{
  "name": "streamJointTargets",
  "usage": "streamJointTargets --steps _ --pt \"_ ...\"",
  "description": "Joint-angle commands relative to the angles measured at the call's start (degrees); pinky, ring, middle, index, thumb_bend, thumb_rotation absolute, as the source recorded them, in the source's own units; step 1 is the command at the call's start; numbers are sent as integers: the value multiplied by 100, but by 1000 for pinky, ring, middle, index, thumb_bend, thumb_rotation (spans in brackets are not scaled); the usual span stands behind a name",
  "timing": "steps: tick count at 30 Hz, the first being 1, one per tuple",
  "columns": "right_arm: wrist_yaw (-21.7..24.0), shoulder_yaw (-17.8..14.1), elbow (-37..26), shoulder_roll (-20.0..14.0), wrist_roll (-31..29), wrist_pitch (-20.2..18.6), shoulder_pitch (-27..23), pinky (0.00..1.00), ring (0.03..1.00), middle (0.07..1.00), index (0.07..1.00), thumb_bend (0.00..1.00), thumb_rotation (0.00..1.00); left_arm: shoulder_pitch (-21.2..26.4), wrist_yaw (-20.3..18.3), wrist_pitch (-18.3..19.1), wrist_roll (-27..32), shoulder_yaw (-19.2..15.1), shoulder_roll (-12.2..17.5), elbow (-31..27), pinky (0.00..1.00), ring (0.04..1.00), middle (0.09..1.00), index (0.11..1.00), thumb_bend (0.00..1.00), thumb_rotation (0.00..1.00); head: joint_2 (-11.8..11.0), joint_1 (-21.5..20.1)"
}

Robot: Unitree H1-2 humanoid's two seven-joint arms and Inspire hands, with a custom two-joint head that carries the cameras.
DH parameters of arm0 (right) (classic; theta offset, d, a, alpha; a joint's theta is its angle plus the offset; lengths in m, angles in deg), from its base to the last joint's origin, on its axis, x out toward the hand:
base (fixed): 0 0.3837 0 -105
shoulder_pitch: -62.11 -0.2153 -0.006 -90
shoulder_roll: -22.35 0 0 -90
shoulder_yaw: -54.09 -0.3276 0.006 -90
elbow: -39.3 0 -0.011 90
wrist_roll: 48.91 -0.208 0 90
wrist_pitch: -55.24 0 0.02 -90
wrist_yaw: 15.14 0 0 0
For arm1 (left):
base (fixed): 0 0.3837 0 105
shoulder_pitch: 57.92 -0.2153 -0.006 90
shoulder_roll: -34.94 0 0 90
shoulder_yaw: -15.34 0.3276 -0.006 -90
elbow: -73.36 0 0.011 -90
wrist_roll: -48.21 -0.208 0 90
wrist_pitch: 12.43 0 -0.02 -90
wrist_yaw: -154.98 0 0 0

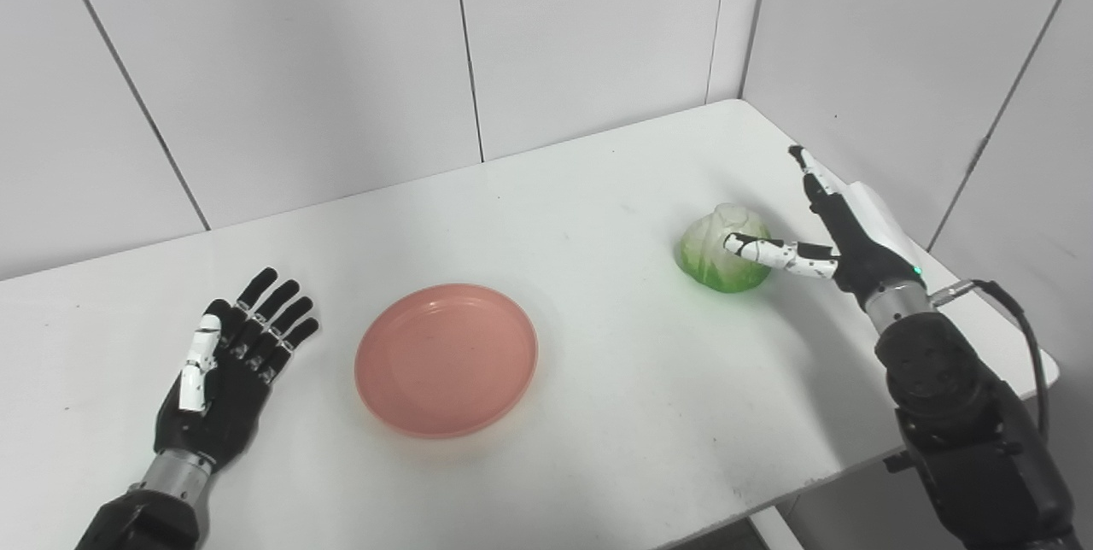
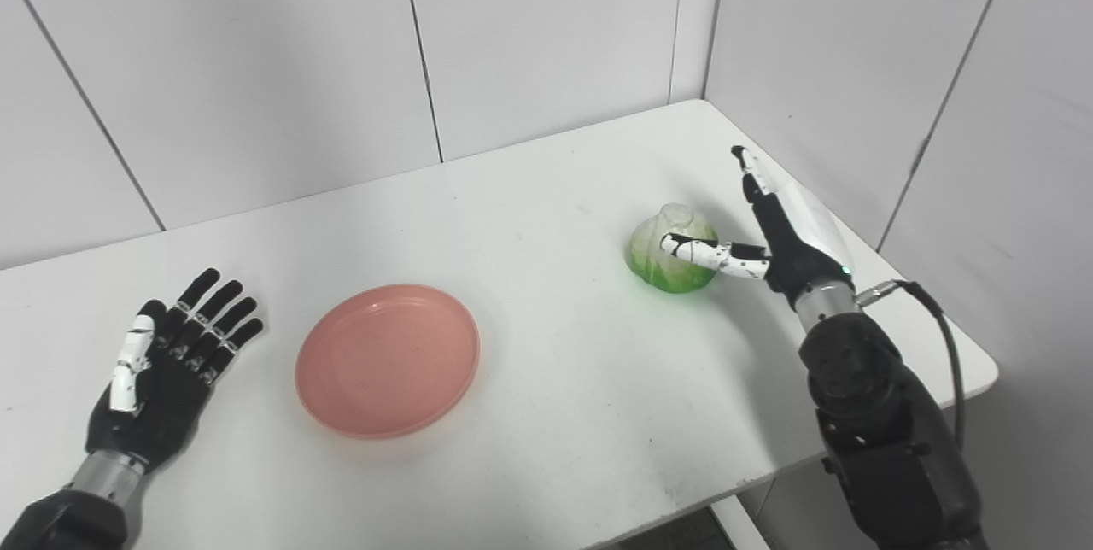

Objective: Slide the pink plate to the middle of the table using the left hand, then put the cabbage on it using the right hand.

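White panelled walls met in a corner behind a white table, its surface matte with a few faint scuffs.

The pink plate lay flat left of the table's middle, nearer the front edge, empty. The left hand rested just beside it on the left, palm up, fingers spread, holding nothing and clear of the rim.

The cabbage sat on the right part of the table, well apart from the plate. It was a small rounded head, pale on top and bright green at the base. The right hand stood open at its right side: the thumb reached across the near face of the cabbage but did not touch it, while the fingers pointed up and away past the head. No grip was closed.

Judgement on handling: the cabbage looked like a light moulded toy, smooth and slightly glossy, so probably stiff and inclined to roll or slip under a one-sided push. Best hold would be across the widest part, thumb on the near side and fingers wrapped over the far side, low enough to stop it squirting upward. The plate appeared to be thin rigid plastic, light and shallow, and should slide easily on this surface from a push on its left rim.
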Motion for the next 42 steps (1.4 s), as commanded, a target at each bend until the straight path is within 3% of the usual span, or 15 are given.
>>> streamJointTargets --steps 1,7,12,18,25,36,42 --pt "-179 -3 26 -203 -27 317 -274 908 1000 1000 1000 1000 605 -584 29 133 -68 -9 37 241 860 869 882 879 462 826 12 15" --pt "-270 123 268 -279 -49 409 -344 893 987 1000 1000 1000 584 -641 101 239 -76 -1 26 77 871 875 887 883 460 822 43 26" --pt "-474 310 623 -380 99 750 -411 883 984 1000 1000 1000 615 -661 63 279 -40 6 36 16 890 888 900 897 467 807 64 32" --pt "-520 442 769 -458 106 791 -474 895 999 1000 1000 1000 615 -691 89 348 -29 8 41 -63 890 884 899 898 469 811 96 34" --pt "-300 596 861 -520 39 533 -609 943 1000 1000 1000 1000 581 -737 124 394 -34 11 45 -169 880 879 896 896 457 823 142 45" --pt "14 909 1233 -669 133 256 -932 870 995 1000 1000 1000 570 -820 169 450 -58 37 61 -378 867 880 898 895 453 847 209 59" --pt "109 1027 1458 -733 261 71 -1105 744 928 1000 1000 1000 541 -859 201 545 -29 33 50 -511 881 888 905 902 461 828 231 70"
